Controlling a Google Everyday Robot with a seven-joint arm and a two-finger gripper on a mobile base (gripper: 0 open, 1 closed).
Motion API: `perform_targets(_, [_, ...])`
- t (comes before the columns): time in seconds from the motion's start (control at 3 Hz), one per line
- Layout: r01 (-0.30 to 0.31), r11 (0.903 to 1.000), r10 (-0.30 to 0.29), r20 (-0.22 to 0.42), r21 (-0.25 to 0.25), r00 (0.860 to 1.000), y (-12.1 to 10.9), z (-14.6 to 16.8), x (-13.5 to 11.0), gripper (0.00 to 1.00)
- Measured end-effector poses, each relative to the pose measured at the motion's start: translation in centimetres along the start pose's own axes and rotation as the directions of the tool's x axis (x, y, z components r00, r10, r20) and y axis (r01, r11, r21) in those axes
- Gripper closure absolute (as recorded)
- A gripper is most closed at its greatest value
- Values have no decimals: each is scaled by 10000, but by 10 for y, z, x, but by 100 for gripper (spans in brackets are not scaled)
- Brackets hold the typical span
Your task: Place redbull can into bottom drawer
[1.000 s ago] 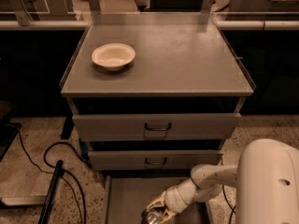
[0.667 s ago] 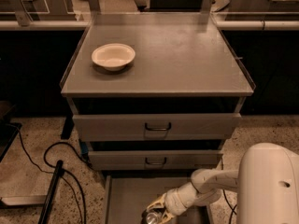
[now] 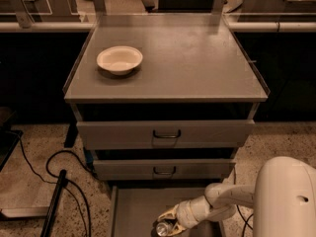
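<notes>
At the bottom edge of the view, the robot's gripper (image 3: 167, 222) reaches in from the right over the open bottom drawer (image 3: 133, 209). Its two fingers are closed around a slim silver can (image 3: 162, 227), which is held low inside the drawer near its front. Higher up, the two upper drawers (image 3: 165, 132) are pushed in, and a white bowl (image 3: 119, 59) sits on the left of the cabinet top (image 3: 197, 63).
</notes>
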State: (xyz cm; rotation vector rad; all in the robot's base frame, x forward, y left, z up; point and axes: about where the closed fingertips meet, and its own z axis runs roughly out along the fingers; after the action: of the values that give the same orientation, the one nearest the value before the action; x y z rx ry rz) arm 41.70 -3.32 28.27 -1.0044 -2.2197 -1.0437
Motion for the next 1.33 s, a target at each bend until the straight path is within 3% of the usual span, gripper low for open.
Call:
perform_targets(0.67, [-87,9994,99,376,-320,9992,6,2,-11,100])
perform_targets(1.0, [-29,9988,79,998,-496,9950,16,6,-22,100])
perform_targets(1.33, [-51,9992,127,1923,-401,9813,20,16,-39,100])
